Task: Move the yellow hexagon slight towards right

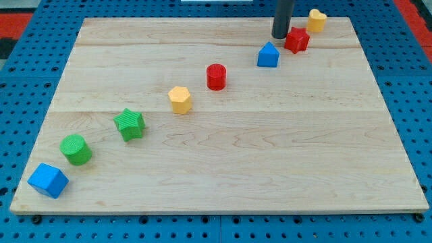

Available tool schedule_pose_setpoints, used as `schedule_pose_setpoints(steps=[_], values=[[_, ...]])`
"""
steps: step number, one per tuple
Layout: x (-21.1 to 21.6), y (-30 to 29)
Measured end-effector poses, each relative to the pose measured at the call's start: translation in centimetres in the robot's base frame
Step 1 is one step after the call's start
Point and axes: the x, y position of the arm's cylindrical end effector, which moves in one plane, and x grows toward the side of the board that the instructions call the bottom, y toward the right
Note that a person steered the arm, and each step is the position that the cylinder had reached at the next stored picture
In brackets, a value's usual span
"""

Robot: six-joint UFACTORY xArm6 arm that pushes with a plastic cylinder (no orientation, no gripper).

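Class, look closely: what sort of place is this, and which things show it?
Probably a robotics lab bench: a wooden board on blue perforated pegboard, small coloured blocks such as the yellow hexagon, and my tip.

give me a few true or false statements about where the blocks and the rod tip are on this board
1. My tip is near the view's top, just left of the red star. True.
2. The yellow hexagon lies between the green star and the red cylinder. True.
3. My tip is touching the yellow hexagon. False: it is far from it, up by the red star and the blue block.
4. The blue cube sits at the view's top right. False: it is at the bottom left, beside the green cylinder.
5. A yellow block lies up and right of the red star. True.
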Motion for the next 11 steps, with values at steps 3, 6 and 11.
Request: schedule_pose_setpoints(steps=[3,6,11], values=[[8.7,-5.1],[15.8,-5.5],[11.5,-13.1]])
